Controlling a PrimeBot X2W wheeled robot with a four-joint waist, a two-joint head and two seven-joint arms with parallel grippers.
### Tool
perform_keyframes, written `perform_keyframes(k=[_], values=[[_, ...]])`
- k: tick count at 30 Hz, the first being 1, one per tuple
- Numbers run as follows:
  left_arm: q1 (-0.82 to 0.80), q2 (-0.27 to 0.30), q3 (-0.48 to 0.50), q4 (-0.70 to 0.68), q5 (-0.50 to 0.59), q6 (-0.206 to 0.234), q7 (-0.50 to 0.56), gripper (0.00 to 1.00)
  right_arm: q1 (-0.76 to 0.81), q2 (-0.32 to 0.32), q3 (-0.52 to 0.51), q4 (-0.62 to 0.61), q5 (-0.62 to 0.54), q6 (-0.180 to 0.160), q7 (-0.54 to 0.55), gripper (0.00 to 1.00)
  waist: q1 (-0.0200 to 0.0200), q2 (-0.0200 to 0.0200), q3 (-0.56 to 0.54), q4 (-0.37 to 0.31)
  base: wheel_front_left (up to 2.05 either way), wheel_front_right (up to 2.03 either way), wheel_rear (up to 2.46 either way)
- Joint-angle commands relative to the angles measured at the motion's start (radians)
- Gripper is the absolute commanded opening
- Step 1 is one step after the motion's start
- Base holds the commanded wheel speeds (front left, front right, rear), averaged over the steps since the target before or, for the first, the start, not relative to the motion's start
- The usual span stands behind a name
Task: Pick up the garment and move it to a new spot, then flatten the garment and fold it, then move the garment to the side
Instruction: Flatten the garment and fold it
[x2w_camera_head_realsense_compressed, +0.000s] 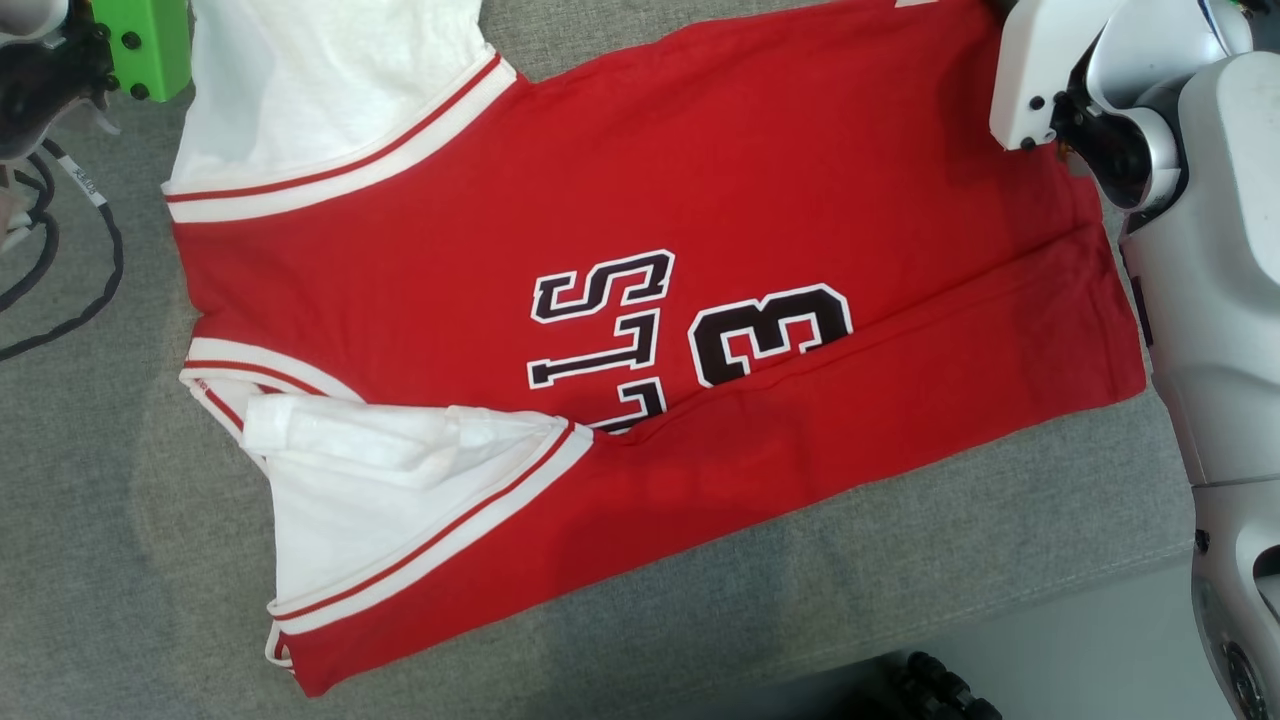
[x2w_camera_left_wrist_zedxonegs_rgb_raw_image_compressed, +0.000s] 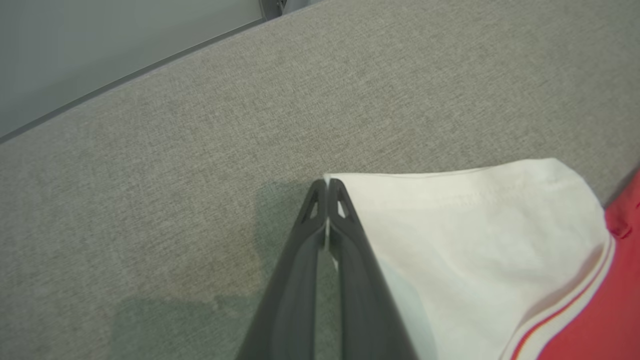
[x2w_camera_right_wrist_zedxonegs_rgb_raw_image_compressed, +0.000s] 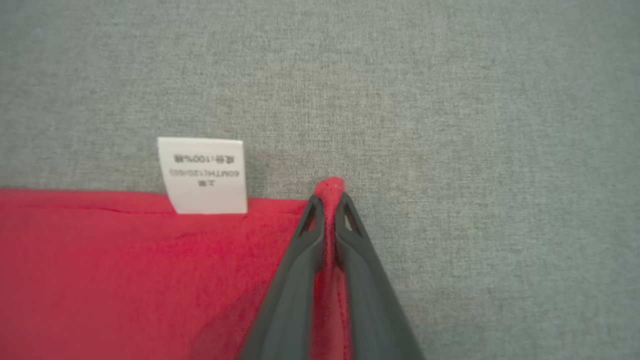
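at two o'clock on the red-and-white cloth jersey (x2w_camera_head_realsense_compressed: 750, 180), our right gripper (x2w_camera_right_wrist_zedxonegs_rgb_raw_image_compressed: 327, 200) clamps its hem (left gripper (x2w_camera_left_wrist_zedxonegs_rgb_raw_image_compressed: 327, 186) pinches the sleeve at eleven).

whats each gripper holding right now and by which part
The jersey: left gripper pinches the white sleeve corner, right gripper pinches a red hem corner beside the label.

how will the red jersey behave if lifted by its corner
Likely floppy: the red jersey lies creased and folded flat, so it should drape and sag. Probably light: its thin corner bunches in the right gripper.
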Motion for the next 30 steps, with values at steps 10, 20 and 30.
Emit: perform_keyframes(k=[10,20,30], values=[[-0.044,0.025,-0.033,-0.059,0.011,-0.003,-0.112,0.0,0.003,-0.004,-0.043,-0.049,-0.008,-0.001,-0.064,0.0,0.0,0.0,-0.002,0.024,0.0,0.0,0.0],[-0.074,0.021,-0.058,-0.065,-0.05,-0.002,-0.309,0.0,-0.015,-0.068,-0.085,-0.013,0.084,0.0,-0.177,0.0,0.0,0.0,-0.025,0.075,0.0,0.0,0.0],[0.045,0.077,-0.102,-0.173,-0.166,-0.002,-0.435,0.0,0.156,-0.194,-0.021,-0.099,0.285,-0.001,-0.344,0.0,0.0,0.0,-0.083,0.123,0.0,0.0,0.0]])
